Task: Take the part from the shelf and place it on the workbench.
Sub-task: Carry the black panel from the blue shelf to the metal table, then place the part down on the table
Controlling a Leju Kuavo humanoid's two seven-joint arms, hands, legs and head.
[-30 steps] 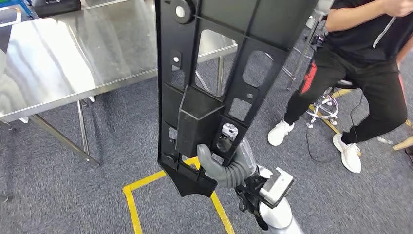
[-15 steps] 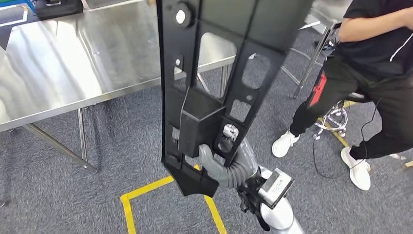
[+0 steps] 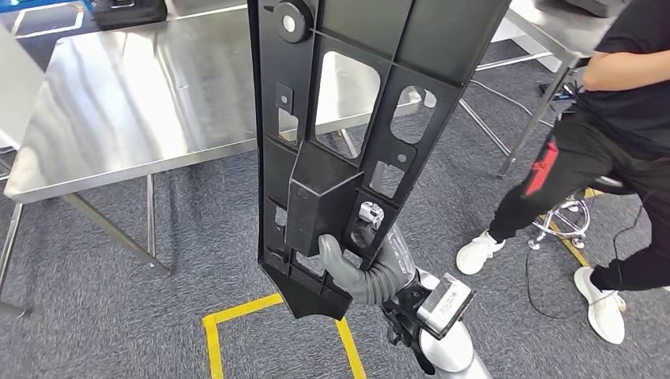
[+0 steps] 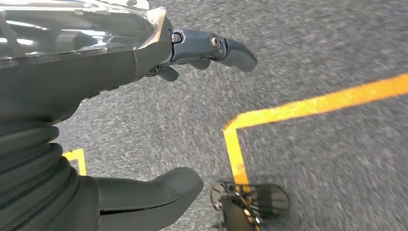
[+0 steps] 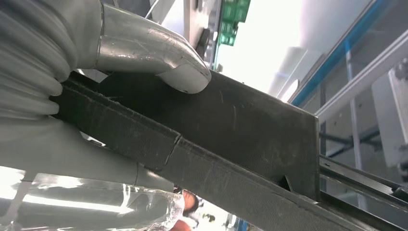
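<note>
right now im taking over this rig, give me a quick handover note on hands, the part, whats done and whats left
Right hand: grips the long black plastic part near its lower end, holding it upright in front of the head camera.
Left hand: holds nothing, fingers apart, hanging over grey carpet with yellow floor tape.
Workbench: the steel table ahead and to the left, beyond the part; a dark case sits at its far edge.
A person stands close on the right.
Done: the part is in hand and off the shelf.
Left: carry it to the workbench, lay it on the steel top and let go.
</note>
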